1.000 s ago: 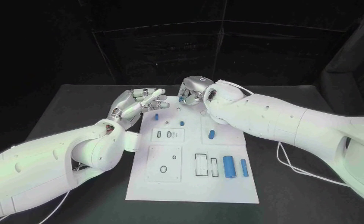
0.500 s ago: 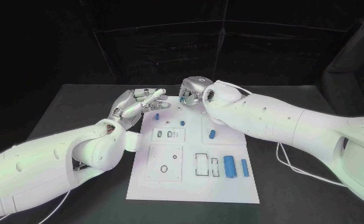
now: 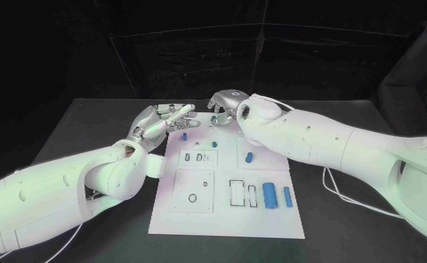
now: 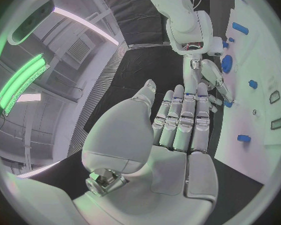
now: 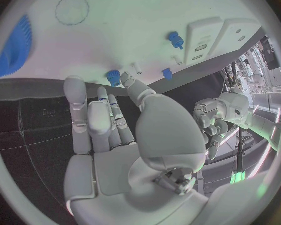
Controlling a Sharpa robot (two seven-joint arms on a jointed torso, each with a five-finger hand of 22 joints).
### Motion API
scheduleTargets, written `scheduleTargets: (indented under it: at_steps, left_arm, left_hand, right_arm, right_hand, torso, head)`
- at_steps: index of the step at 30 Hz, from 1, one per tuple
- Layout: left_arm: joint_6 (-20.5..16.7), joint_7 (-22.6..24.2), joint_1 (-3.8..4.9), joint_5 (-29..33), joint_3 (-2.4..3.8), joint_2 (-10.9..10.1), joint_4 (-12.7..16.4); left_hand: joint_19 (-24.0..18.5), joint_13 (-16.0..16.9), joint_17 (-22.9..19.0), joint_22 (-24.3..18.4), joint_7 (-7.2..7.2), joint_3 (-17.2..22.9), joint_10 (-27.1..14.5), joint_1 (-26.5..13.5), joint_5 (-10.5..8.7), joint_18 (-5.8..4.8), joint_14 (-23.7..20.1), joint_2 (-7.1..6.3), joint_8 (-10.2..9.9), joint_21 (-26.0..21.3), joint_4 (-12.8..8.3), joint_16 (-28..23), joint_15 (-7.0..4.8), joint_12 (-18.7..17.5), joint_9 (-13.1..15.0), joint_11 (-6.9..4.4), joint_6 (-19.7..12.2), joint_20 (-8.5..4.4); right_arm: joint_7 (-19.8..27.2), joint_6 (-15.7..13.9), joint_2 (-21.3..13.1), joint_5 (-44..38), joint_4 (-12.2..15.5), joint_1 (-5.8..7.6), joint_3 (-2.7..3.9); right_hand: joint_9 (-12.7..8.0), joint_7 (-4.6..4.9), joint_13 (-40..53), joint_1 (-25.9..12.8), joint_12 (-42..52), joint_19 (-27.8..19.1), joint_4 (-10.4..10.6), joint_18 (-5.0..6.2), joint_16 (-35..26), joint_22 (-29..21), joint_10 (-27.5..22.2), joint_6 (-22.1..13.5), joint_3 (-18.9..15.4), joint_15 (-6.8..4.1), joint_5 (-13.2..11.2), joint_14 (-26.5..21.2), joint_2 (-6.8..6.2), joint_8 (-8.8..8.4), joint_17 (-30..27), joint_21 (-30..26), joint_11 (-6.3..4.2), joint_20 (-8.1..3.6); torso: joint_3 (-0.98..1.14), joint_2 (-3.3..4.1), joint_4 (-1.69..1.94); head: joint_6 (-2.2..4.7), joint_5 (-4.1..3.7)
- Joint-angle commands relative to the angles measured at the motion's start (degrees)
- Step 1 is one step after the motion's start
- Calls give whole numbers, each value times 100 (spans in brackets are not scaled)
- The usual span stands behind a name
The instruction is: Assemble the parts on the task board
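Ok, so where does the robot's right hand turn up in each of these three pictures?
Head view: the right hand is in the middle of the picture, at the far edge of the white board.
Left wrist view: it is beyond the left hand's fingers, at the board's edge.
Right wrist view: it is the big hand in the middle.
Shared landmark: the white board.

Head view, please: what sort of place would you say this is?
Probably a robotics lab test cell: a black table closed in by dark curtains, with a white task board of small blue parts.
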Motion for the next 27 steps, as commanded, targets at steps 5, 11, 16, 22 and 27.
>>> scheduleTargets:
  at_steps: [5, 11, 16, 22, 27]
  left_arm:
    - [104, 16, 11, -35, 4, -10, -10]
    - [126, 24, 10, -35, 4, -27, -22]
    - [134, 28, 10, -35, 3, -46, -32]
    - [150, 27, 9, -34, 1, -39, -60]
    - [165, 24, 8, -34, -15, -18, -87]
  left_hand:
    - [36, -9, 9, -6, 8, -17, 3, -28, 7, 34, 41, 20, -36, -28, -21, -38, -4, -32, -3, 29, 39, -1]
    - [41, -7, 12, -11, -4, -12, 14, -21, 7, 35, 46, 33, -37, -33, -32, -43, -6, -36, -1, 22, 52, -1]
    - [43, -7, 13, -12, -8, -11, 18, -19, 7, 36, 48, 37, -37, -34, -36, -45, -7, -37, 0, 19, 56, -1]
    - [43, -7, 13, -12, -10, -11, 19, -18, 7, 36, 49, 38, -37, -35, -37, -45, -7, -38, 0, 18, 58, -1]
    - [43, -7, 13, -12, -10, -11, 19, -18, 7, 36, 49, 38, -37, -35, -37, -45, -7, -38, 0, 18, 58, -1]
  right_arm:
    - [143, -641, -295, 172, 361, 15, 4]
    - [270, -1047, -913, 681, 1013, 14, 2]
    - [271, -965, -1572, 1249, 1600, 14, 0]
    - [43, -433, -2148, 1666, 1915, 15, -2]
    - [-189, -48, -2327, 1727, 1900, 15, -3]
  right_hand:
    - [75, 29, 36, 187, 236, 54, 98, -11, -2, 64, 96, 454, -154, 36, 187, 9, 56, 107, -23, 57, 10, 17]
    - [96, 28, 50, 237, 468, 229, 146, -58, 182, 365, 540, 736, -74, -14, 564, 91, 76, 177, 245, 280, -49, -22]
    - [85, -101, 183, 105, 804, 411, 274, -111, 439, 725, 1233, 846, -134, -127, 702, 187, -36, 171, 648, 531, -220, -106]
    - [70, -330, 888, -63, 1704, 714, 519, -226, 729, 1361, 2125, 925, -599, -353, 774, 262, -324, 175, 1094, 951, -476, -347]
    - [58, -303, 4089, 237, 4621, 851, 1001, -310, 1076, 1852, 1623, 814, -1355, -342, 797, 310, -198, 170, 1662, 1277, -428, -353]
  torso:
    - [13, -4, -24]
    - [19, -23, -57]
    - [35, -40, -116]
    - [49, -50, -154]
    - [56, -44, -162]
  head:
    - [27, -1]
    - [49, -23]
    - [61, -59]
    - [50, -69]
    - [38, -78]
